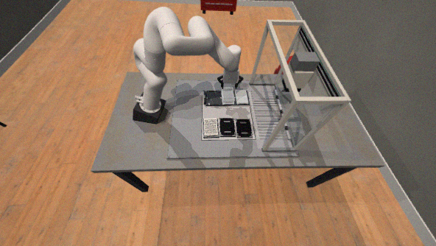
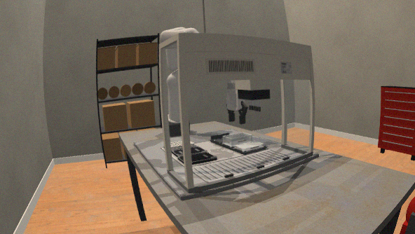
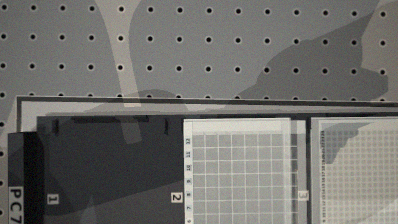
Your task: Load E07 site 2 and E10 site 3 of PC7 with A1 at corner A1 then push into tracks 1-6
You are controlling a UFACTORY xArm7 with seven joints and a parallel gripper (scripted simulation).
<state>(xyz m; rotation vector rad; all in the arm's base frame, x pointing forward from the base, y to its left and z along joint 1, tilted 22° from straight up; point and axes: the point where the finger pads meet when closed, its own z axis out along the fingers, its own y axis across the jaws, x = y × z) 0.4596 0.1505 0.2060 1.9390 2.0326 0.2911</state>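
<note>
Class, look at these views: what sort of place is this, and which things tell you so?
Probably a lab automation workcell: a framed instrument with loading rails, well plates on a carrier marked PC7, and a robot arm on the table. The storage rack suggests a workshop room.
</note>
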